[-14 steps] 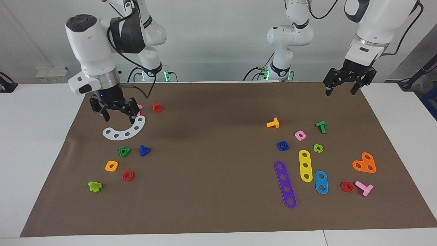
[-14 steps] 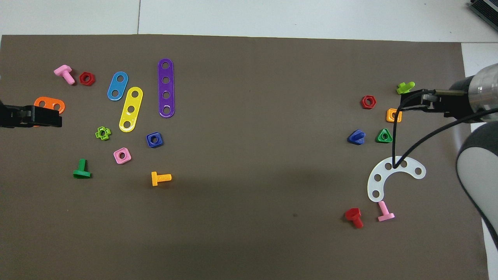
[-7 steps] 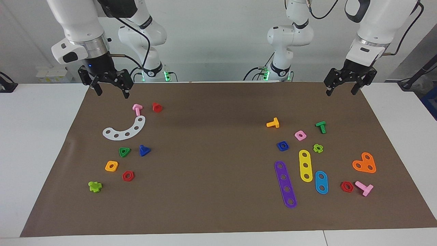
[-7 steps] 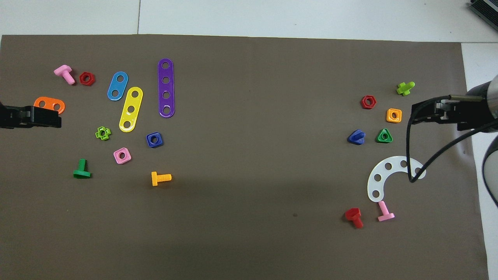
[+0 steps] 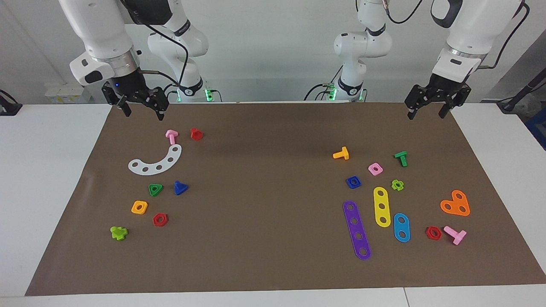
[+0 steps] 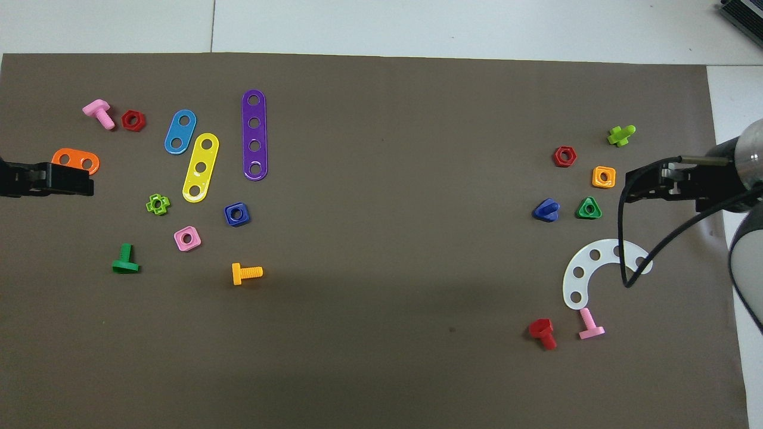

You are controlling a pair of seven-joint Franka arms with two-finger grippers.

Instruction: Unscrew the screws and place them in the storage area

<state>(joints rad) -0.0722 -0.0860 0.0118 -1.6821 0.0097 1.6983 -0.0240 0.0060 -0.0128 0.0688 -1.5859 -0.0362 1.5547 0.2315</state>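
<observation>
The dark-blue screw (image 5: 180,187) with a triangular head lies on the brown mat (image 5: 273,213) toward the right arm's end, beside a green triangular nut (image 5: 155,189). It also shows in the overhead view (image 6: 546,210). The blue square nut (image 5: 353,182) lies apart toward the left arm's end, next to a purple strip; it also shows in the overhead view (image 6: 236,214). My right gripper (image 5: 144,114) hangs open and empty high over the right arm's end of the mat. My left gripper (image 5: 425,115) waits open and empty high over the left arm's end of the mat.
Near the blue screw lie a white curved strip (image 5: 155,161), a pink screw (image 5: 171,136), a red screw (image 5: 196,134) and orange and red nuts. Around the blue nut lie an orange screw (image 5: 341,153), a pink nut, a green screw, coloured strips and an orange heart plate (image 5: 455,203).
My right gripper has drawn back a little toward the robots, empty. The left arm and the parts have not moved.
</observation>
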